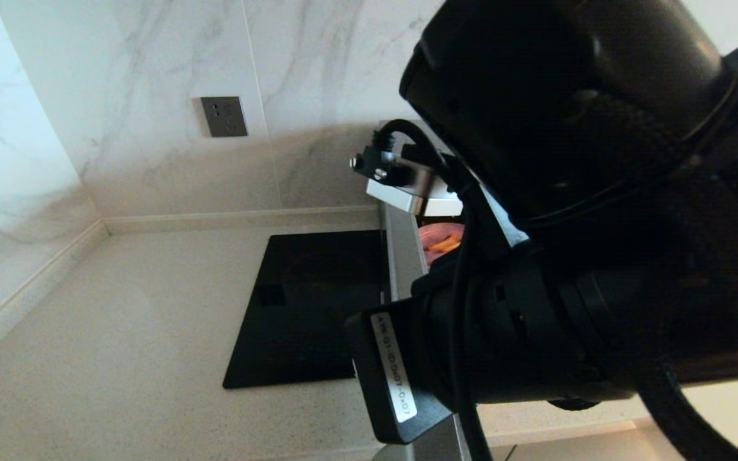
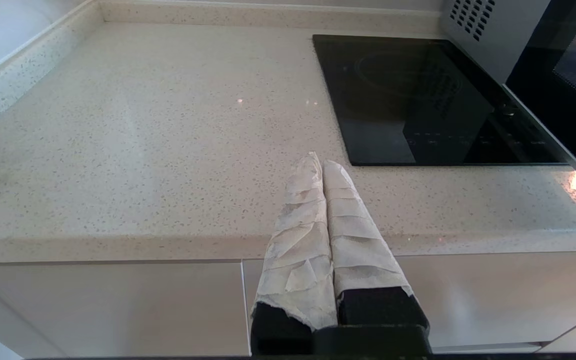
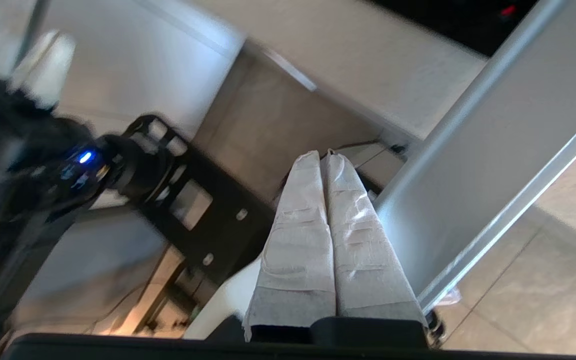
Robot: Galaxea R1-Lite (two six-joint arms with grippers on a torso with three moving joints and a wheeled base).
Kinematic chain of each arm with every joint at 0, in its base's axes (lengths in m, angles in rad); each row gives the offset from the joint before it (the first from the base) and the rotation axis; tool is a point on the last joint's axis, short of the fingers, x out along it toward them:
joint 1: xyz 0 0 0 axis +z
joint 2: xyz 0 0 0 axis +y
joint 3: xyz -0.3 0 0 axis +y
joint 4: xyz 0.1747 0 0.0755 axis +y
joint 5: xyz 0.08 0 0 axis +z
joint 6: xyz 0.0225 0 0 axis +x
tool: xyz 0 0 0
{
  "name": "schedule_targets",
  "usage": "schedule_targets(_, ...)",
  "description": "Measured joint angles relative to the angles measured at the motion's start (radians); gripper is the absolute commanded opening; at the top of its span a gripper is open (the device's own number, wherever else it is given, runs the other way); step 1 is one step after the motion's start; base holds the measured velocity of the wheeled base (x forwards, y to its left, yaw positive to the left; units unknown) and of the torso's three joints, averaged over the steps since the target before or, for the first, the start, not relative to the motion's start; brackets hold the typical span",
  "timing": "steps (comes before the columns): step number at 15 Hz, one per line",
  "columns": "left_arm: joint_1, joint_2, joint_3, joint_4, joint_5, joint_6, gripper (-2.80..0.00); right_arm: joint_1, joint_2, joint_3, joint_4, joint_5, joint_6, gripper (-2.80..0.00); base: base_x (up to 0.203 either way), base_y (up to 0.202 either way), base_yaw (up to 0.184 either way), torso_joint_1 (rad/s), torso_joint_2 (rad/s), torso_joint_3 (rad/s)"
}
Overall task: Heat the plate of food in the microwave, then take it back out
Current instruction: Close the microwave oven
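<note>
the right claw (image 3: 324, 155) has its two tape-wrapped fingers (image 3: 298, 240) pressed flat together with nothing between them; it holds nothing. in the right wrist view its tips sit just beside a long silver panel (image 3: 473, 175) that slants away past them; whether the fingers touch that panel cannot be told. beyond the tips lie pale cabinet fronts and floor, and off to one side a black piece of the robot's own frame with a small blue light (image 3: 85, 157). in the head view the right arm (image 1: 587, 211) fills most of the right half, close to the camera, and hides its own claw. through a gap beside the arm the plate of food (image 1: 441, 243) shows only as a sliver of pinkish plate with an orange stick on it, lying behind the silver edge of the microwave (image 1: 401, 250); the rest of it is hidden. the left claw (image 2: 322, 162) is also closed tight and empty, its wrapped fingers (image 2: 300, 220) together, parked in front of the table (image 2: 143, 150) edge, above the pale cabinet fronts. ahead of it and off to the side, the flat black cooktop (image 2: 418, 95) is set into the speckled table, and just beyond that stands the microwave's vented silver side and dark door. on the marble wall behind the table there is a grey socket plate (image 1: 223, 116).
</note>
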Motion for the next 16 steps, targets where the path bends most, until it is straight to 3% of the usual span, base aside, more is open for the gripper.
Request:
schedule_targets(11,0.000,0.000,0.000,0.000,0.000,0.000,-2.80,-0.022,-0.002,0.004,0.156,-0.335,0.140,-2.80,0.000,0.000,0.000,0.000,0.00,0.000)
schedule_targets(16,0.000,0.000,0.000,-0.001,0.000,0.000,-2.80,-0.095,-0.002,0.015,0.190,-0.363,0.180,-2.80,0.000,0.000,0.000,0.000,0.00,0.000)
